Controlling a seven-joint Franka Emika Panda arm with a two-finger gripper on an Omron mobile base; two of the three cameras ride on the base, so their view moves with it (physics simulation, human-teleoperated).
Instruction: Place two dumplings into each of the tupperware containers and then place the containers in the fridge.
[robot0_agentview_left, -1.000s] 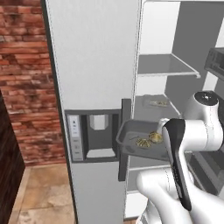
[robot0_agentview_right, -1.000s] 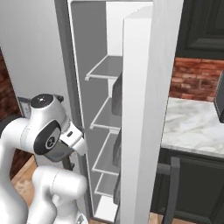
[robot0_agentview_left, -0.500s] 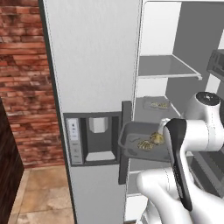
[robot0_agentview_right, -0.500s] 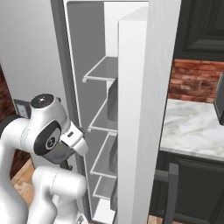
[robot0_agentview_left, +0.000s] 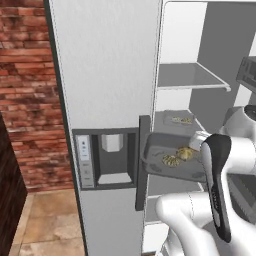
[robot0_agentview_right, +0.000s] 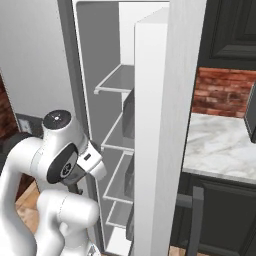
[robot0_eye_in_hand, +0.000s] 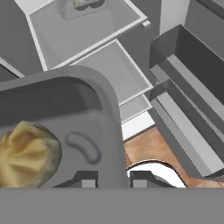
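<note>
1. The tupperware container (robot0_agentview_left: 172, 161) I'm carrying hangs in front of the open fridge (robot0_agentview_left: 107, 75), just beside its dark door handle (robot0_agentview_left: 143, 162) and level with the middle shelf. I judge it stiff, light and shallow. Its flared rim is the place to grip it, though an edge grip means it can tip.
2. Two dumplings (robot0_agentview_left: 179, 156) sit loose in it, near the side towards the wrist. They look soft and free to slide, so I would keep the tray level.
3. The second container (robot0_agentview_left: 176, 119) with its dumplings (robot0_agentview_left: 181, 119) already rests on the middle shelf (robot0_agentview_left: 172, 122), deeper in the fridge than the carried one.
4. In the hand view the gripper (robot0_eye_in_hand: 114, 180) sits at the rim of the carried container (robot0_eye_in_hand: 103, 114), with one dumpling (robot0_eye_in_hand: 28, 153) close by. The fingertips (robot0_eye_in_hand: 86, 179) are near each other, and I take them to be pinching the rim; the contact itself is hidden.
5. Past the rim lie the fridge's lower shelves (robot0_eye_in_hand: 116, 74) and door bins (robot0_eye_in_hand: 192, 109).
</note>
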